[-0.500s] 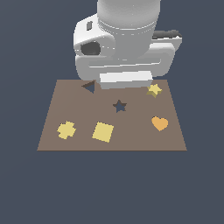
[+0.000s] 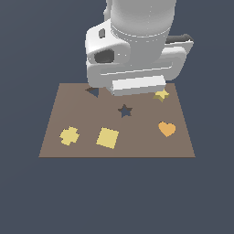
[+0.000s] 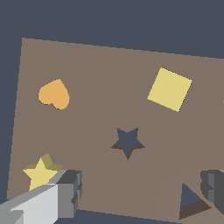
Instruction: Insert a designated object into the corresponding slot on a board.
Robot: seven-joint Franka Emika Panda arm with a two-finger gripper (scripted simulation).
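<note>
Item: brown board [image 2: 50, 146], lying flat, carrying five features, all placed here relative to the star slot [image 2: 124, 110] near its middle. Star [image 2: 161, 95]: sitting loose on the board, beyond the slot toward the far edge and the exterior view's right, well apart from the slot and partly hidden behind the arm's body in that view. Heart [image 2: 167, 129]: lying on the near side of the slot toward the exterior view's right. Square [image 2: 108, 137]: lying on the near side, slightly toward the exterior view's left. Cross [image 2: 69, 135]: lying farther out on that same side. Triangle hole [image 2: 93, 91]: sitting beyond the slot toward the far edge and the exterior view's left. Gripper [image 3: 142, 190]: hanging above the far part of the board with jaws spread wide and nothing between them; one finger [image 3: 65, 192] is showing just beside the star, not touching it as far as can be judged. Progress: nothing is done yet; the slot is standing empty and the star is lying ungrasped, so alignment over the star, grasp, carry and insertion are all remaining. View notes: the wrist view is showing part of the star, the open fingers and the slot's depth; the exterior view is hiding the fingers behind the arm, but alone is showing the cross and the whole board outline.
</note>
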